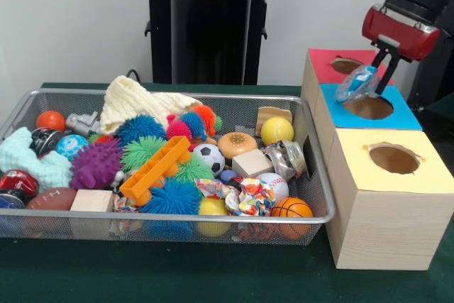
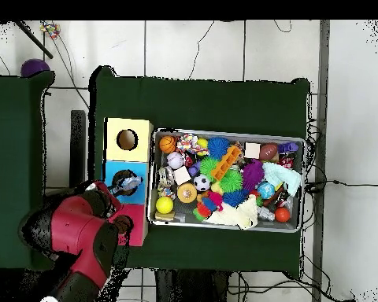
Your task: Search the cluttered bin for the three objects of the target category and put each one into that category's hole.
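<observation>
A white wall [image 1: 64,19] stands behind the green table [image 1: 177,274]; pale tiled floor [image 2: 353,118] with cables surrounds it.

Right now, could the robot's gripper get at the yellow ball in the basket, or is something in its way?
Probably yes, but not at once. The yellow ball lies uncovered on top of the pile, open from above. The gripper is over the blue box's hole, shut on a clear blue object.
</observation>
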### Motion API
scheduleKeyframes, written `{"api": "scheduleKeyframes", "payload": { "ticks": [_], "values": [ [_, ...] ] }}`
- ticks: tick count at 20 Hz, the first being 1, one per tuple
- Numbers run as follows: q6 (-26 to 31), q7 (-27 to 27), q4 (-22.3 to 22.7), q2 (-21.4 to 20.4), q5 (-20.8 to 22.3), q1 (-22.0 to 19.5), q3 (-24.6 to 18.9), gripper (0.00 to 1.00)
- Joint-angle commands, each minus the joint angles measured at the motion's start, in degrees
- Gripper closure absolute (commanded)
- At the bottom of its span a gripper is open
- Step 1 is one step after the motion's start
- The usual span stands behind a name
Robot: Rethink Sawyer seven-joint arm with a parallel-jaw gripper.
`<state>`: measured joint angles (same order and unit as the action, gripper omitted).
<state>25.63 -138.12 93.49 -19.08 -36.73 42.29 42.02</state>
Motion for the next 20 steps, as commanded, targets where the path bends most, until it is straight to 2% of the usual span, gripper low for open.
{"api": "scheduleKeyframes", "payload": {
  "ticks": [1, 4, 7, 15, 20],
  "values": [
    [6.2, -16.4, -9.8, 8.3, -1.9, -4.1, -3.7, 1.00],
    [6.1, -18.3, -11.6, 10.5, -2.6, -3.9, -2.6, 1.00],
    [4.1, -18.9, -10.3, 10.5, -3.3, -3.4, -3.0, 1.00],
    [-1.6, -18.2, -3.2, 7.1, -3.0, -2.2, -5.5, 1.00],
    [-7.0, -16.6, 2.5, 3.5, -2.4, -2.7, -8.3, 1.00]
  ]
}}
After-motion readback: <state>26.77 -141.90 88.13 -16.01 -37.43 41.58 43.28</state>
